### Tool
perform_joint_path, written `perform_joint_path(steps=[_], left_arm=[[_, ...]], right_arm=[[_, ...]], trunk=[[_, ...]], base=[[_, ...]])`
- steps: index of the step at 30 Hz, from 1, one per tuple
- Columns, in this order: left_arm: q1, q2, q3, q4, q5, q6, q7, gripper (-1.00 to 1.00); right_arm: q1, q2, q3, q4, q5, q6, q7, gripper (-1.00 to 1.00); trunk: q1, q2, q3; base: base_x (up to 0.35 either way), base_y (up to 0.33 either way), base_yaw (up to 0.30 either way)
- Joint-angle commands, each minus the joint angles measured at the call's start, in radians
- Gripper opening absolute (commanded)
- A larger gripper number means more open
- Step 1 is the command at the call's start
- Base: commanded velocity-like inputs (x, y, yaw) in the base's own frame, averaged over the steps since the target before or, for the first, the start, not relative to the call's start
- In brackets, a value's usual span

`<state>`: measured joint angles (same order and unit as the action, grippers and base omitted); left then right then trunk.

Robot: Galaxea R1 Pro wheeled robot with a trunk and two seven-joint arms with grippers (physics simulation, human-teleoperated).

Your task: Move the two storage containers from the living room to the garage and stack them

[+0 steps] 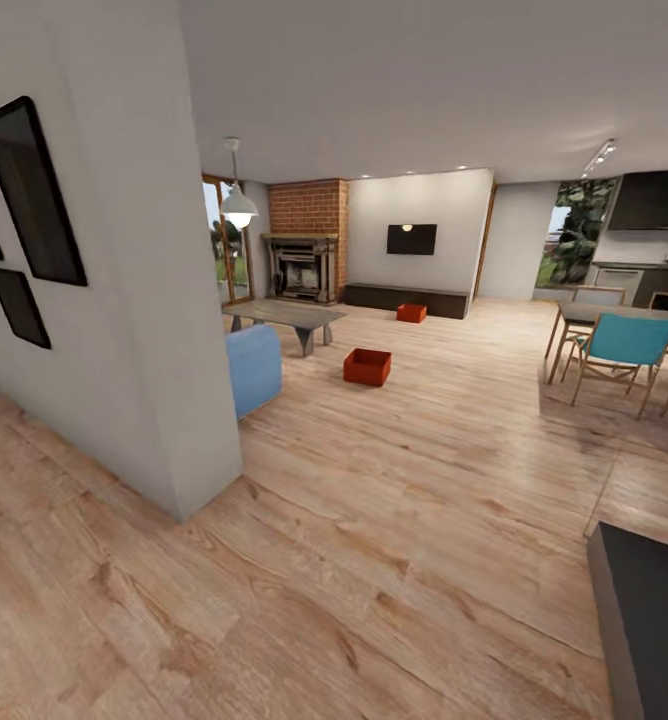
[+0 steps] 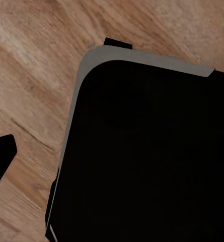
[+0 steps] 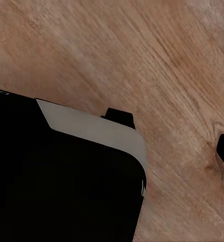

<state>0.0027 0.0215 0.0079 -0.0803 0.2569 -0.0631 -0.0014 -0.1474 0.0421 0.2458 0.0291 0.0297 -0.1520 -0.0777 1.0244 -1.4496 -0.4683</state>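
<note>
Across the light wood planks of the living room, the 2 storage containers sit apart on the floor: the nearer container [image 1: 367, 366] lies in the open just to the right of the grey coffee table [image 1: 286, 318], and the farther container [image 1: 411, 313] rests close in front of the long low dark bench [image 1: 406, 298] under the wall TV [image 1: 412, 239], with the brick fireplace [image 1: 305, 240] off to one side. Both are well ahead of the robot, past the white wall corner [image 1: 179, 330], so this reads as the approach leg, with nothing picked up and the garage not yet in the picture. Each wrist view looks down on planks and the robot's own dark base [image 2: 142, 151], which suggests the arms hang tucked low for driving. Neither tool's opening can be judged from these views, and neither appears to carry anything. Heading for the nearer bin first looks sensible, steering clear of the blue seat [image 1: 253, 368].
</note>
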Motion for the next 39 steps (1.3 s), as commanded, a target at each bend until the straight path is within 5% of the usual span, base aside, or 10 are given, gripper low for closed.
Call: perform_joint_path(steps=[1,22,39], left_arm=[[0.000,0.000,0.000,-0.001,0.004,-0.001,0.000,1.00],[0.000,0.000,0.000,-0.001,0.004,-0.003,0.000,1.00],[0.000,0.000,0.000,-0.001,0.004,-0.001,-0.001,1.00]], right_arm=[[-0.001,0.001,0.004,0.003,0.004,-0.004,-0.005,1.00],[-0.001,-0.001,0.004,0.003,0.007,-0.004,-0.005,1.00],[-0.001,-0.002,0.009,0.003,0.010,-0.004,-0.005,1.00]], trunk=[[0.001,0.000,-0.001],[0.001,0.000,-0.001],[0.001,0.000,-0.001]], base=[[0.322,0.163,-0.278],[0.318,0.180,-0.277],[0.316,0.132,-0.029]])
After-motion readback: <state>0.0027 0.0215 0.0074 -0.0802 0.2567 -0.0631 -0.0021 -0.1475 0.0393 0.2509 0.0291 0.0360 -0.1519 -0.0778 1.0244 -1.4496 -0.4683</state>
